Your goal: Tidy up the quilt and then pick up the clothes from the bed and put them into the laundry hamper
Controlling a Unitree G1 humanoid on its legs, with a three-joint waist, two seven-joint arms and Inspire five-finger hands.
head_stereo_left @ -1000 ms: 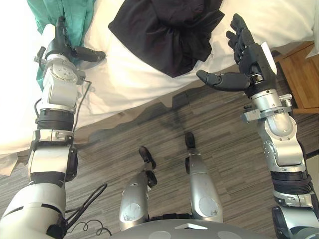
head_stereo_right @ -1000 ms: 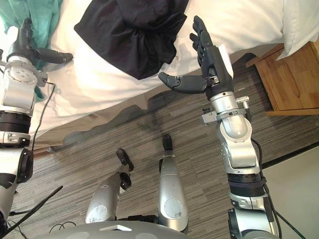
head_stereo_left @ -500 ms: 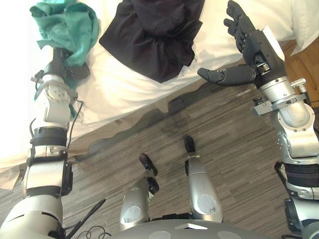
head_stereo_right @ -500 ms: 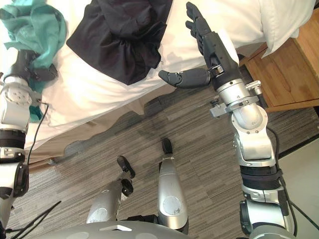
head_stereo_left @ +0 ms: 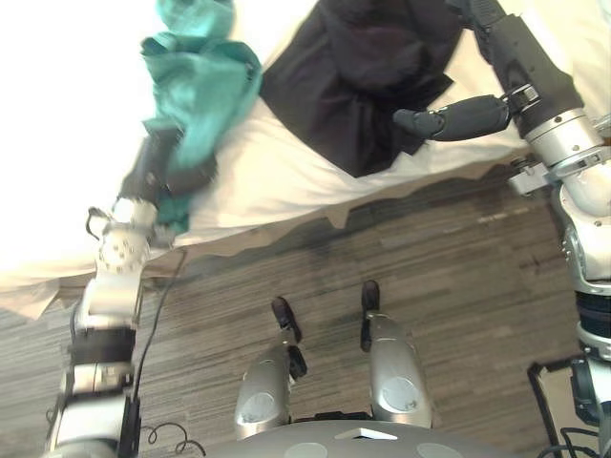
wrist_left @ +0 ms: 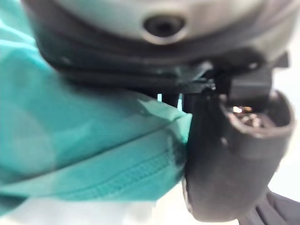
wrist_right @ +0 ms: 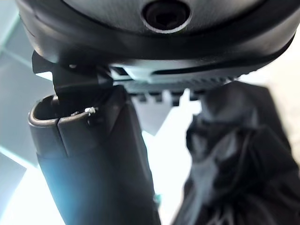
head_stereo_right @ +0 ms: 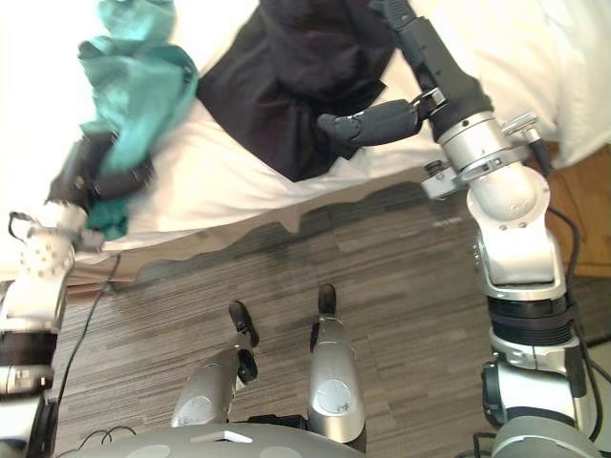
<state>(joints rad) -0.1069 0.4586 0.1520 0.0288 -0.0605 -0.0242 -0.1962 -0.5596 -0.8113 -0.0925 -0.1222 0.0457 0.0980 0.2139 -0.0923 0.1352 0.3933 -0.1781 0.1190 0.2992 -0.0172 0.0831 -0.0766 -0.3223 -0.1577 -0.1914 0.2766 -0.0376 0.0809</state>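
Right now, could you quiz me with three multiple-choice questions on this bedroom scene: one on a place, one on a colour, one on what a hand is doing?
1. Where does the crumpled black cloth garment lie? A in a hamper; B on the white-sheeted bed; C on a chair.
2. What colour is the crumpled cloth garment at the left hand? A red; B yellow; C teal.
3. How is the left hand? A shut on that garment; B open and empty; C flat on a table.
Answers: B, it spreads over the sheet near the bed's edge; C, it shows teal in both eye views; A, the thumb pinches the cloth in the left wrist view.
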